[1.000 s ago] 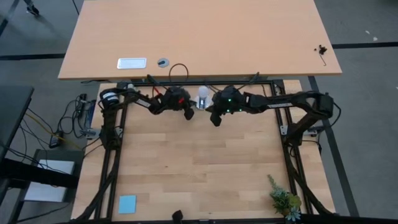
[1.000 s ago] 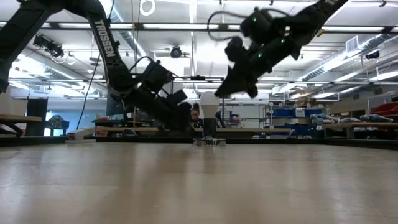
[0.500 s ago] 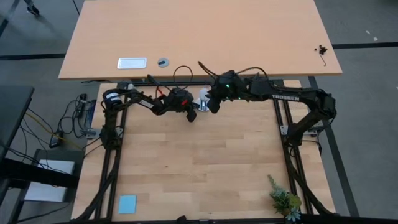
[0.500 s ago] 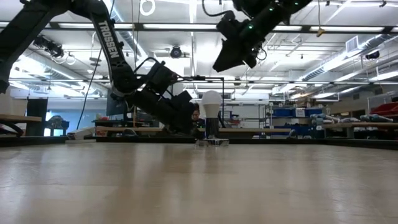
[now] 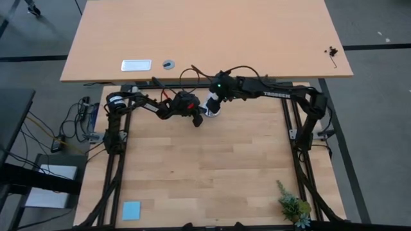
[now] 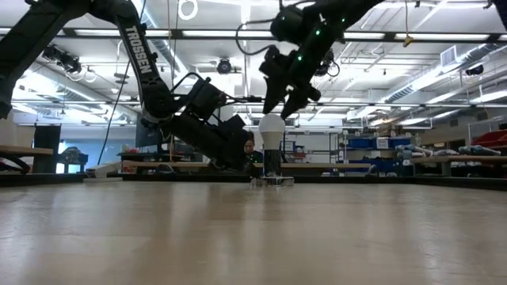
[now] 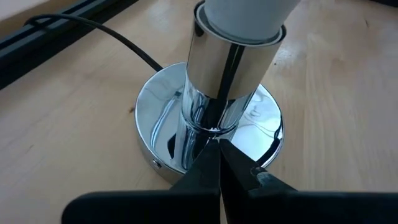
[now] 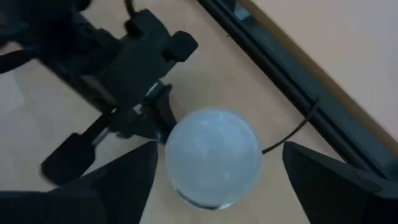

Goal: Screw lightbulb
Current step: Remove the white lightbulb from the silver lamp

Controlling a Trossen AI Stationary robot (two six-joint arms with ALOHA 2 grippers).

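Lightbulb (image 6: 272,127) stands upright in the chrome socket (image 7: 231,68) at the far edge of the desk (image 5: 205,167), black cord (image 7: 118,38) trailing off its round base. Right end effector (image 8: 214,180) hangs just above the bulb, fingers apart on either side of the glass, not touching. Left end effector (image 7: 221,165) sits low beside the socket base, fingers pressed together, tips at the chrome stem.

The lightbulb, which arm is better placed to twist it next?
Probably the right. Its claw hangs open directly over the lightbulb, one finger on each side in its wrist view. The left claw is shut, low against the silver socket base, apparently steadying it, so it looks poorly placed to turn the bulb.
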